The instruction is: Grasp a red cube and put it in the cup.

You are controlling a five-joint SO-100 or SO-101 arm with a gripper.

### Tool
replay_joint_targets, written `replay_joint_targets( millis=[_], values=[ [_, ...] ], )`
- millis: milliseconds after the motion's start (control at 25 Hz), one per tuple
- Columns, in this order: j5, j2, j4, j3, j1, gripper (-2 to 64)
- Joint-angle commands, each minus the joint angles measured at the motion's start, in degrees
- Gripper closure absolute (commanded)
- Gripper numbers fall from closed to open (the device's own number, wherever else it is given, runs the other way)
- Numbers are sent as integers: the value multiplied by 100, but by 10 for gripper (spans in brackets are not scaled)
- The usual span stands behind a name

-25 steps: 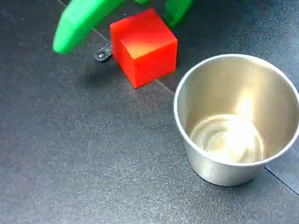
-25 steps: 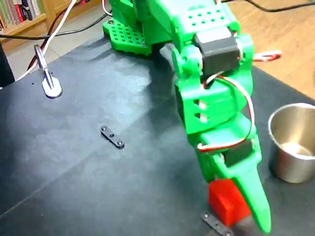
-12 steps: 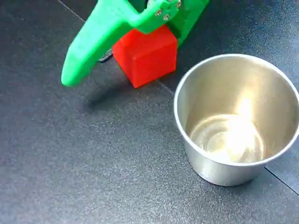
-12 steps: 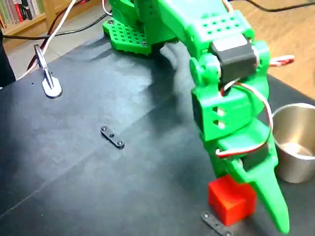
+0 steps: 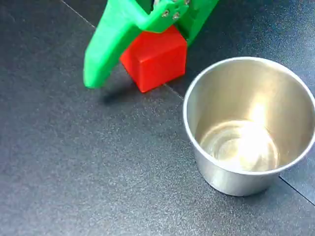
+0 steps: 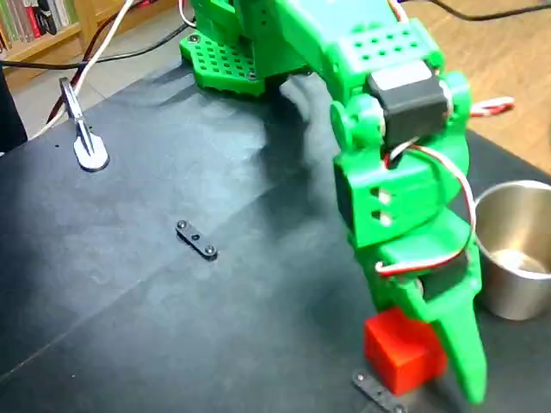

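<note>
The red cube (image 5: 155, 56) (image 6: 398, 351) rests on the black mat, just up and left of the silver cup (image 5: 248, 123) (image 6: 515, 258), which stands upright with nothing in it. My green gripper (image 5: 142, 56) (image 6: 430, 370) is low over the cube and open, straddling it. In a fixed view, one long finger (image 5: 106, 49) slants down right beside the cube's left face and the other finger (image 5: 197, 19) lies behind the cube's right corner. Whether the long finger touches the cube is unclear. The cube's top is partly hidden by the gripper.
Two small black metal strips (image 6: 196, 239) (image 6: 379, 391) lie on the mat. A metal clip on a white foot (image 6: 84, 142) stands at the far left. The arm's green base (image 6: 224, 60) sits at the back, with cables and a wooden floor beyond the mat's edge.
The gripper came down over the cube, and its long finger swung in toward the cube's left face. Cube and cup have stayed in place.
</note>
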Motion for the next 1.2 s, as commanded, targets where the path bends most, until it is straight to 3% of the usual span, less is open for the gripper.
replay_joint_targets(
  millis=[0, 400, 680, 960, 1160],
  values=[
    [53, 44, -44, -193, 26, 341],
    [53, 53, -53, -229, 176, 458],
    [53, 167, 26, -149, 149, 618],
    [53, 1310, 44, -44, 79, 625],
    [53, 2426, 26, 967, 44, 625]
  ],
)
